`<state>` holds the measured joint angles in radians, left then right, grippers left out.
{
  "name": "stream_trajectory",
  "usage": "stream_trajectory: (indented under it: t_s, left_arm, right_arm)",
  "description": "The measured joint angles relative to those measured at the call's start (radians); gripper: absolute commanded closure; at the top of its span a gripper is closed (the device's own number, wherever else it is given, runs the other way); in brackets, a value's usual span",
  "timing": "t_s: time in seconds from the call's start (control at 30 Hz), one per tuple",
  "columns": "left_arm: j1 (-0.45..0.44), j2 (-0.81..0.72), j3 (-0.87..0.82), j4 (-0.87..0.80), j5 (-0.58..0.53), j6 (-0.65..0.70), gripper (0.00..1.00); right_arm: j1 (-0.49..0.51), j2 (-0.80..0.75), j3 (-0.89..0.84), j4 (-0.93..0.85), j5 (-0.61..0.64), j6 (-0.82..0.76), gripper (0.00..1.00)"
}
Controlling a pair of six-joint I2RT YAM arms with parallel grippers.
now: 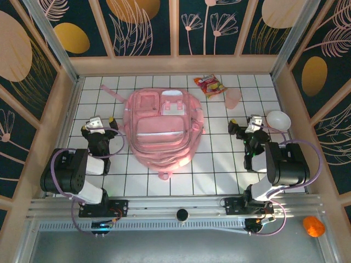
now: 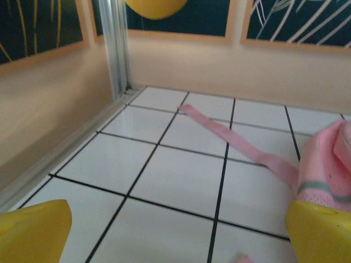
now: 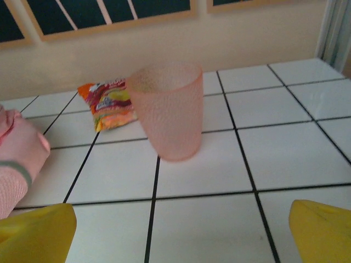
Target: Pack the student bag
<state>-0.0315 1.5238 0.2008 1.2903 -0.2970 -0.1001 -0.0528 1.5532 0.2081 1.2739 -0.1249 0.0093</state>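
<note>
The pink student bag (image 1: pixel 163 127) lies flat in the middle of the tiled table, front pockets up; its edge shows in the left wrist view (image 2: pixel 328 164) and the right wrist view (image 3: pixel 19 159). A loose pink strap (image 2: pixel 230 137) trails from it toward the far left corner. My left gripper (image 1: pixel 98 123) is above the table left of the bag, open, nothing between its yellow fingertips (image 2: pixel 33 230). My right gripper (image 1: pixel 249 125) moves above the table to the bag's right, open and empty, facing a pink plastic cup (image 3: pixel 167 109) that stands upright. A snack packet (image 3: pixel 107 104) lies behind the cup.
A white bowl (image 1: pixel 278 120) sits beside my right arm. The cup (image 1: pixel 233 98) and snack packet (image 1: pixel 209 85) are at the back right. Wooden walls (image 1: pixel 175 64) fence the table on the left, back and right. An orange object (image 1: pixel 313 226) lies outside, bottom right.
</note>
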Motion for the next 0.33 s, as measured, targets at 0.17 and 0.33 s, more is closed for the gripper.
stream_trajectory:
  t_s: [0.17, 0.33]
  left_arm:
    - [0.000, 0.000, 0.003, -0.005, 0.005, 0.001, 0.01]
    - [0.000, -0.001, 0.003, -0.009, 0.009, 0.001, 0.01]
  right_arm:
    - [0.000, 0.000, 0.010, 0.001, 0.021, 0.000, 0.01]
    - [0.000, 0.000, 0.010, 0.001, 0.024, 0.000, 0.01]
